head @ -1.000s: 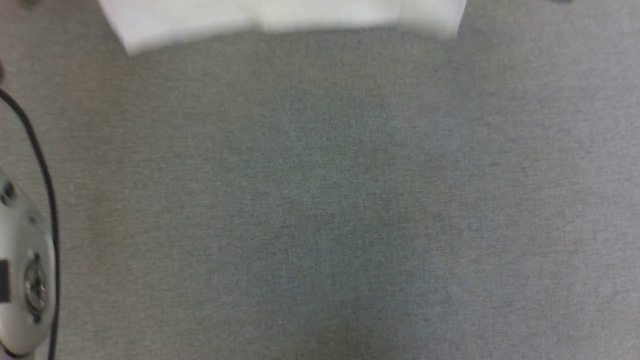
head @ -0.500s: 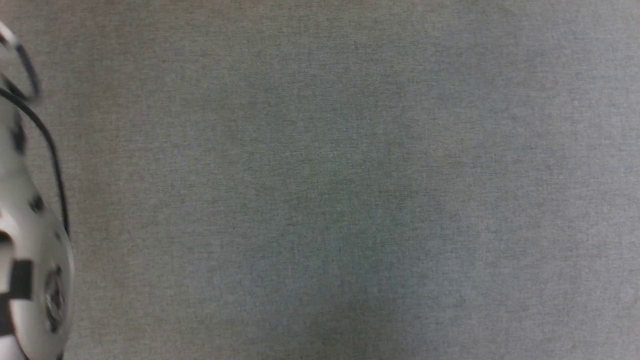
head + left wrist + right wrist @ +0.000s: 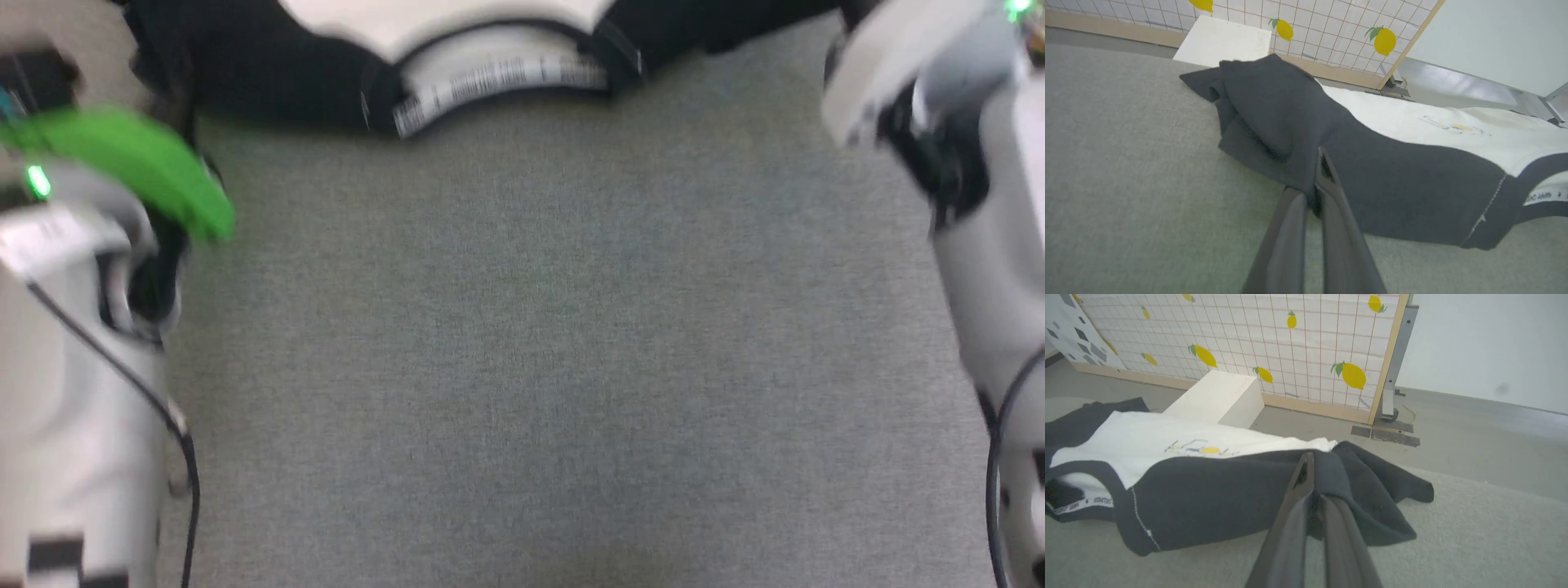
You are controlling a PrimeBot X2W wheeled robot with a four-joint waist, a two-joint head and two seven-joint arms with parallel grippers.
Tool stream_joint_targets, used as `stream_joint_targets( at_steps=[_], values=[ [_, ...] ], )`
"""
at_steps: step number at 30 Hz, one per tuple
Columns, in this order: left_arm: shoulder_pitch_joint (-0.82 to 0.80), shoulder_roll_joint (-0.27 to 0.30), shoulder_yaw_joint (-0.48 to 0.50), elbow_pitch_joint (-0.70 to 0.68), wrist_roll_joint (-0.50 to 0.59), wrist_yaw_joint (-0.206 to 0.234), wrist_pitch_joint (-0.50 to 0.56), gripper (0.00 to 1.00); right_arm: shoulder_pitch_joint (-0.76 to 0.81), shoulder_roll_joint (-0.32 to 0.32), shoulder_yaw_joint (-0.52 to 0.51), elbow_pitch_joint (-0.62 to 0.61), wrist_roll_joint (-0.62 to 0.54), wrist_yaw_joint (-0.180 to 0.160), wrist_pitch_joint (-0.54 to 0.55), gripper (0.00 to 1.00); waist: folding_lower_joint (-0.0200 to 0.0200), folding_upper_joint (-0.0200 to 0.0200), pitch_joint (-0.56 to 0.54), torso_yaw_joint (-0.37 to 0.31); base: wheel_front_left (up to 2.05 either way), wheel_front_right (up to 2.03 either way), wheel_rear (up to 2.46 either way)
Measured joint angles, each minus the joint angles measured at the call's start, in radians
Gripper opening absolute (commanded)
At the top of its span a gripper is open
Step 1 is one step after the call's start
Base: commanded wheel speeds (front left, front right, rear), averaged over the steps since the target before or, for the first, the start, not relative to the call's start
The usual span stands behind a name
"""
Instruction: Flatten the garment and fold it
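The garment (image 3: 498,77) lies at the top edge of the head view, neck tape and black collar toward me, black sleeves spreading to both sides. My left gripper (image 3: 1314,183) is shut on the black shoulder cloth of the garment (image 3: 1396,179), one finger over the fabric and one under it. My right gripper (image 3: 1312,482) is shut on the other black sleeve of the garment (image 3: 1208,494). The small yellow-and-blue print (image 3: 1208,450) faces up on the white body. Both pale forearms, the left (image 3: 73,367) and the right (image 3: 996,269), frame the head view, which is blurred.
Grey fabric surface (image 3: 531,367) stretches in front of me. Beyond the garment stand a white box (image 3: 1220,398) and a lemon-print grid panel (image 3: 1290,347) with a metal foot (image 3: 1386,416). Bare floor and a pale wall lie to its right.
My arms have swung the garment down: earlier a white hem edge, then just grey surface with a left arm joint; now the collar, black sleeves and both forearms are in view.
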Motion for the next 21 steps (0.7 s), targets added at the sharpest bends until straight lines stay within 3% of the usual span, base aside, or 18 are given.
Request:
stream_joint_targets(
  at_steps=[6,11,16,17,21],
  values=[
    [0.323,-0.014,0.026,-0.208,-0.076,0.044,0.112,0.00,0.285,-0.060,-0.023,-0.175,0.070,0.000,0.104,0.00,-0.0001,0.0000,-0.091,0.002,0.00,0.00,0.00],
    [0.538,-0.036,0.046,-0.380,-0.114,0.095,0.154,0.00,0.513,-0.059,-0.137,-0.359,0.056,0.000,0.189,0.00,-0.0001,0.0000,-0.159,0.010,0.00,0.00,0.00],
    [0.697,-0.064,0.053,-0.493,-0.118,0.142,0.169,0.00,0.740,0.028,-0.264,-0.562,0.002,0.000,0.294,0.00,-0.0002,0.0000,-0.210,0.025,0.00,0.00,0.00],
    [0.779,-0.075,0.050,-0.536,-0.120,0.163,0.183,0.00,0.861,0.082,-0.314,-0.662,-0.038,0.000,0.365,0.00,-0.0002,0.0000,-0.232,0.036,0.00,0.00,0.00],
    [0.860,-0.092,0.041,-0.567,-0.121,0.181,0.193,0.00,0.983,0.138,-0.364,-0.745,-0.085,0.000,0.436,0.00,-0.0001,0.0000,-0.249,0.052,0.00,0.00,0.00]
  ],
)
